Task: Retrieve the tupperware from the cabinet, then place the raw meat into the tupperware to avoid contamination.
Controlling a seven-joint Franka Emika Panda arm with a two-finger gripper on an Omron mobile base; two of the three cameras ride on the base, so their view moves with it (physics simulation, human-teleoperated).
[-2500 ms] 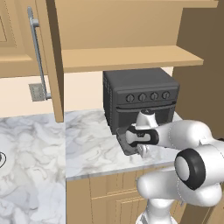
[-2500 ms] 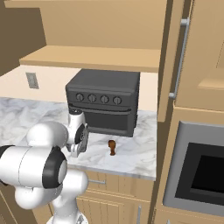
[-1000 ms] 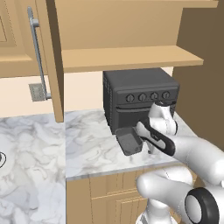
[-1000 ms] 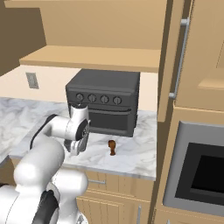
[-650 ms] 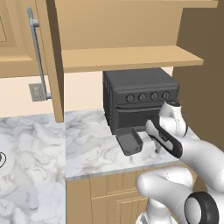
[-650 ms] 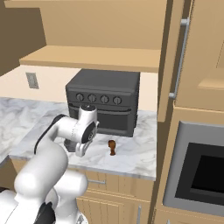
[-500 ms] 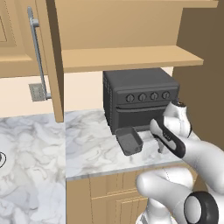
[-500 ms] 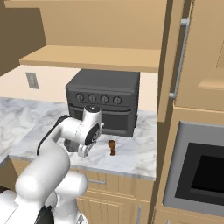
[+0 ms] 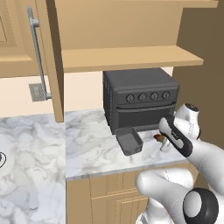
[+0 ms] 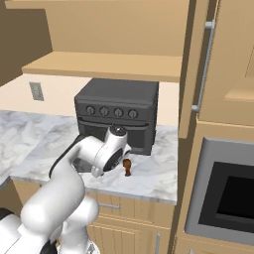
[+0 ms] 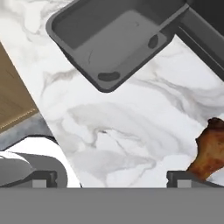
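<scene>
Right at the front edge of the marble counter [image 9: 92, 153], the gripper [image 11: 111, 178] hangs low over the stone with its two fingertips spread wide and nothing between them. In the hand view one fingertip [image 11: 187, 179] sits just beside the raw meat [image 11: 209, 149], the reddish-brown drumstick, which lies on the counter at the right of that view, not yet gripped. From the right base view the same drumstick [image 10: 127, 166] stands clear on the marble, just past the white wrist, in front of the toaster oven [image 10: 119, 119].

A little further in, the tupperware [image 9: 128, 140] is already out on the counter, a dark grey tub sitting empty, close to the toaster oven's front left corner; whether they touch I cannot tell. The hand view looks straight into it [image 11: 109, 39] and the floor of the tub is bare.

Beyond and above, the cabinet [image 9: 50, 61] hangs open, its door swung out with the long grey bar handle [image 9: 38, 54] showing, and the shelf behind looks bare.

So the reading here: retrieval looks done, with the tub down on the counter. What is left is the second half, which means closing on the drumstick, lifting it, carrying it the short way across and dropping it in the tub.
</scene>
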